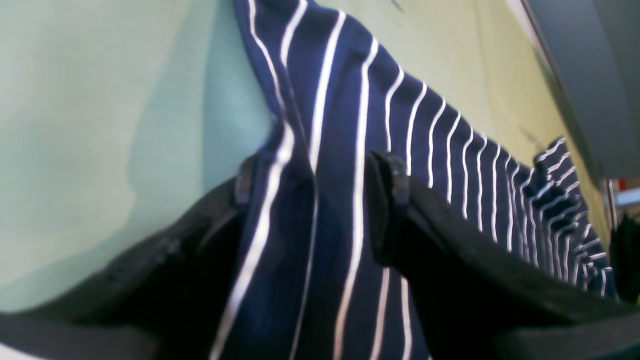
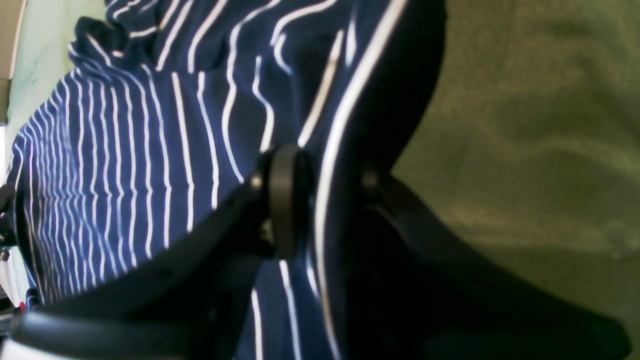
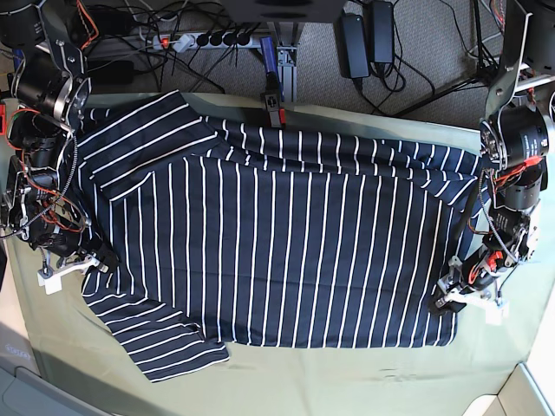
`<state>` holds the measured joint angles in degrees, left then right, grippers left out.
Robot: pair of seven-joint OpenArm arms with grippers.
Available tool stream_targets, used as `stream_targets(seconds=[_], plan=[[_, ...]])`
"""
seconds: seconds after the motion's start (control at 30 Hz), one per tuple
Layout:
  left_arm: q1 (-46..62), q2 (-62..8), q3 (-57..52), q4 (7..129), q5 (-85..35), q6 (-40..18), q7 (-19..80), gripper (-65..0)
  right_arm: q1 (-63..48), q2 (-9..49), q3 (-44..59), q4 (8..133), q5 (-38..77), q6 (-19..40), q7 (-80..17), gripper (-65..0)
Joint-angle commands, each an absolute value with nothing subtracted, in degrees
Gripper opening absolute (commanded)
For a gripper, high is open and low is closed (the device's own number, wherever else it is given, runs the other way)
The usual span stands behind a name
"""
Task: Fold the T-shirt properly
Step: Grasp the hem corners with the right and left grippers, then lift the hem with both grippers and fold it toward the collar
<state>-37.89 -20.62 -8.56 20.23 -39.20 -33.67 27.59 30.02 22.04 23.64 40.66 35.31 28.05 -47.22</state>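
The dark navy T-shirt [image 3: 286, 243] with thin white stripes lies spread flat on the olive-green table cloth [image 3: 347, 381], its sleeves toward the left of the base view. My left gripper [image 3: 451, 290] is at the shirt's right edge; in the left wrist view my left gripper [image 1: 315, 190] is part open around a fold of the T-shirt [image 1: 350, 100]. My right gripper [image 3: 97, 260] is at the shirt's left edge, between the sleeves; in the right wrist view my right gripper [image 2: 325, 190] is part open around a fold of the T-shirt [image 2: 125, 150].
A power strip [image 3: 204, 39], adapters and cables lie on the floor beyond the table's far edge. A black-and-red clamp [image 3: 273, 104] sits at the far edge by the shirt's top. Bare table cloth runs along the near edge.
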Motion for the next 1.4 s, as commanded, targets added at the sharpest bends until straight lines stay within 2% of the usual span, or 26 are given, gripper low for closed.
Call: stream_targets(seconds=[0.0, 0.13, 0.33, 0.53, 0.57, 0.73, 0.83, 0.9, 1.17, 1.37], plan=[[-40.75, -21.10, -8.54, 21.06, -40.07, -33.71, 27.40, -37.5, 31.57, 23.00, 23.75, 41.74, 36.47, 31.33, -46.46, -50.2], [-42.26, -20.91, -8.54, 21.06, -42.50, -35.24, 30.68, -37.5, 31.57, 23.00, 23.75, 41.74, 36.49, 31.33, -46.46, -50.1], [-42.04, -20.95, -8.54, 21.06, -42.11, -35.22, 30.20, -39.1, 31.57, 23.00, 23.75, 41.74, 36.49, 31.33, -46.26, -50.2], [-42.04, -20.99, -8.54, 21.04, -38.02, -35.22, 27.64, -64.1, 31.57, 23.00, 23.75, 41.74, 36.47, 31.33, -46.26, -50.2], [-42.06, -21.02, -8.54, 21.04, -37.85, -35.22, 27.62, -65.0, 31.57, 23.00, 23.75, 41.74, 36.49, 31.33, -46.17, -50.2], [-42.06, -21.02, -8.54, 21.06, -37.91, -36.01, 27.62, -65.0, 31.57, 23.03, 23.77, 41.74, 35.94, 31.33, -44.49, -50.7], [-42.06, -21.34, -8.54, 21.06, -39.94, -40.00, 27.92, -65.0, 31.57, 23.07, 23.77, 41.74, 35.99, 31.33, -43.92, -58.4], [-42.06, -21.98, -8.54, 21.06, -42.68, -40.00, 29.36, -65.0, 31.57, 23.18, 23.77, 41.74, 35.99, 31.33, -44.12, -65.0], [-42.04, -25.78, -8.54, 21.06, -47.22, -40.00, 34.50, -65.0, 31.57, 23.31, 23.77, 41.89, 37.28, 31.33, -48.10, -65.0], [-41.71, -28.14, -8.54, 21.06, -55.51, -40.00, 43.75, -65.0, 31.55, 25.52, 23.77, 45.47, 44.62, 31.35, -57.69, -65.0]])
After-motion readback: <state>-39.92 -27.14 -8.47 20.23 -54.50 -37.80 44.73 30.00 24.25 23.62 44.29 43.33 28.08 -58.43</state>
